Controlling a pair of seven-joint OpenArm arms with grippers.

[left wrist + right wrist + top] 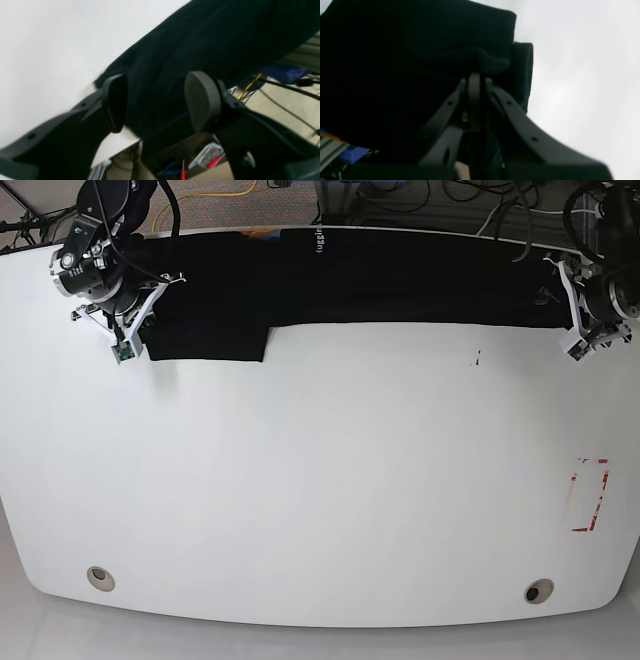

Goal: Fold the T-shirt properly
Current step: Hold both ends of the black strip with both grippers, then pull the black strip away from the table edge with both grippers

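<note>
You have the black, soft cloth T-shirt (360, 280) stretched in a long band along the far edge of the white table (320, 500), your right gripper (476, 75) pinched tight on its folded corner, your left gripper (156, 100) spread apart over its other end.

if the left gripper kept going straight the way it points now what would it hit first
Most likely the T-shirt: in the left wrist view the open left gripper points at black cloth lying between and just beyond its fingertips, at the table edge. Depth is unclear, so contact distance cannot be judged.
</note>
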